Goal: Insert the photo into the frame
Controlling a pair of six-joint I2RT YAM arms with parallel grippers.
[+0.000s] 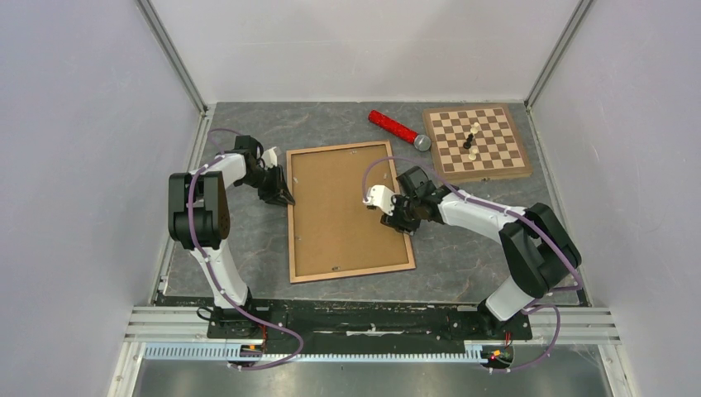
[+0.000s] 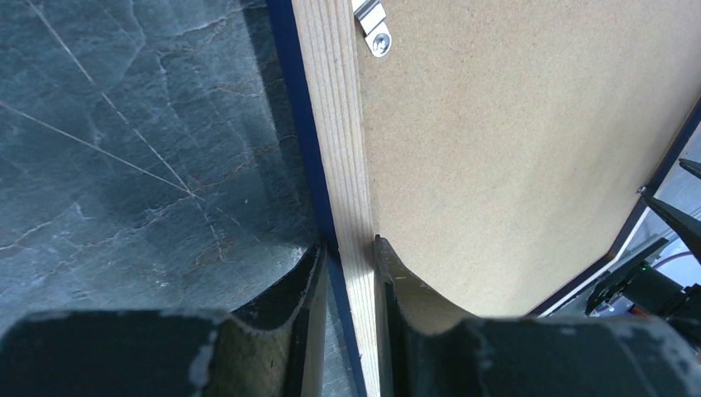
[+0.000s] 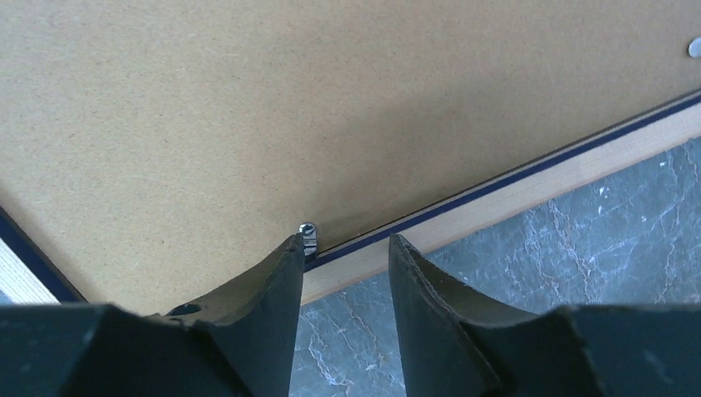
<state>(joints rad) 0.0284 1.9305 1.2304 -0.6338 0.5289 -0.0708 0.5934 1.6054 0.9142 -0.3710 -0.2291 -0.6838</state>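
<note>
One frame (image 1: 351, 274), three chess pieces (image 1: 472, 142)

the left arm (image 1: 216, 265) and right arm (image 1: 475, 213) share one build: white tubular links between chunky black joint housings. a lilac cable (image 1: 192, 223) loops loosely along each, and thin red and orange wires (image 1: 498, 354) show at the right base. the left gripper (image 1: 288, 198) and right gripper (image 1: 402, 227) are black, with a white block behind each. their fingers (image 2: 281, 322) are curved, tapering, matt and dark, scuffed pale at the edges.
</note>
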